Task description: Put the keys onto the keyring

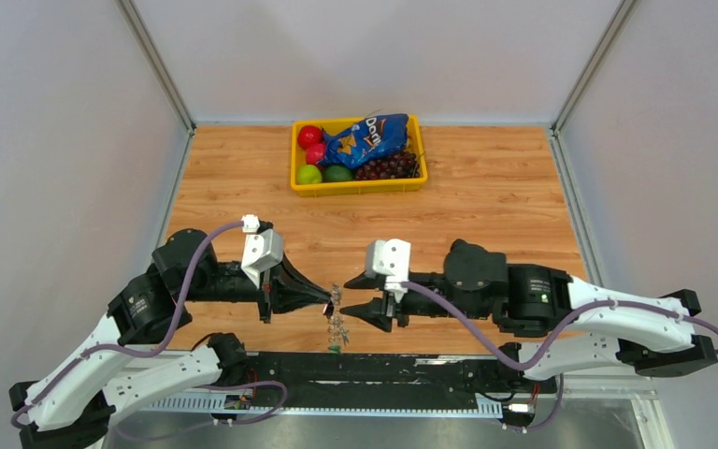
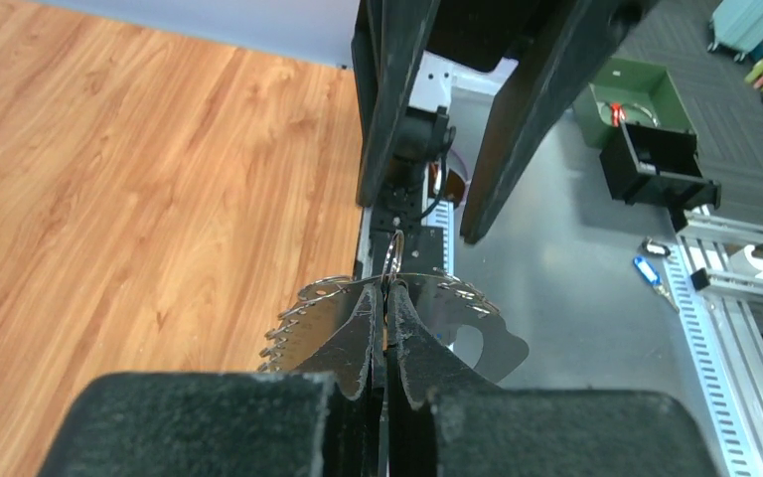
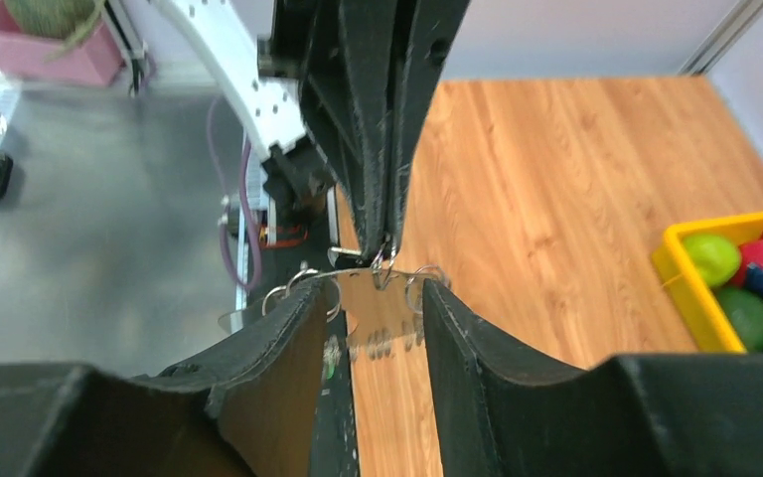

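Observation:
My left gripper [image 1: 330, 299] is shut on the thin silvery keyring [image 2: 394, 253], holding it above the table's near edge. The silvery keys [image 1: 337, 325] hang from it in a bunch. In the left wrist view the shut gripper [image 2: 387, 290] has a toothed key [image 2: 303, 328] fanned out to its left and another key [image 2: 492, 343] to its right. My right gripper [image 1: 346, 296] faces the left one tip to tip. Seen from the right wrist, the right gripper [image 3: 376, 290] is open, with a flat key [image 3: 378, 308] hanging between its fingers, untouched.
A yellow tray [image 1: 359, 185] with fruit and a blue snack bag stands at the back middle of the wooden table [image 1: 486, 215]. The arms' black base rail [image 1: 411, 365] runs right below the hanging keys. Beyond the table edge a blue-tagged key [image 2: 648, 271] lies on the metal floor.

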Tool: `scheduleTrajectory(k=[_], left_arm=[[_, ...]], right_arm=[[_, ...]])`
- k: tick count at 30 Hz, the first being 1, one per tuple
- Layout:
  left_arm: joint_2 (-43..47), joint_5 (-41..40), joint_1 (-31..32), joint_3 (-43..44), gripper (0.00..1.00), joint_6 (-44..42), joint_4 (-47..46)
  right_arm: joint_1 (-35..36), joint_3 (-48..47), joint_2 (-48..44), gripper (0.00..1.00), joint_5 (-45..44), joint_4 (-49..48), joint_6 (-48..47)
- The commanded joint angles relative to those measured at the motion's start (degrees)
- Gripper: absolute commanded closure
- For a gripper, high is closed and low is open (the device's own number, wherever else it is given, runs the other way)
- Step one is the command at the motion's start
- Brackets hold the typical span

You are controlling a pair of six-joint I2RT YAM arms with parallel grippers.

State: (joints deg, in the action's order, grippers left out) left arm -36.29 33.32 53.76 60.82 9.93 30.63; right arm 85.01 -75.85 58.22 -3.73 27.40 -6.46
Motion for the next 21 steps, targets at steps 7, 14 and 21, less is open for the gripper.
scheduleTrajectory(k=[7, 14, 21], left_arm=[[-1.63, 2.10, -0.11, 4.24, 1.00, -5.90, 7.94], [-1.61, 2.74, -0.08, 5.08, 1.00, -8.54, 10.72], [-1.06, 3.74, -0.06, 5.10, 1.00, -9.63, 11.54]], right_arm=[[-0.12, -5.24, 4.71, 0.55, 7.33, 8.62, -0.22], [-1.39, -7.28, 7.54, 0.56, 8.76, 9.55, -0.17], [-2.25, -8.64, 10.25, 0.57, 9.41, 9.51, -0.12]])
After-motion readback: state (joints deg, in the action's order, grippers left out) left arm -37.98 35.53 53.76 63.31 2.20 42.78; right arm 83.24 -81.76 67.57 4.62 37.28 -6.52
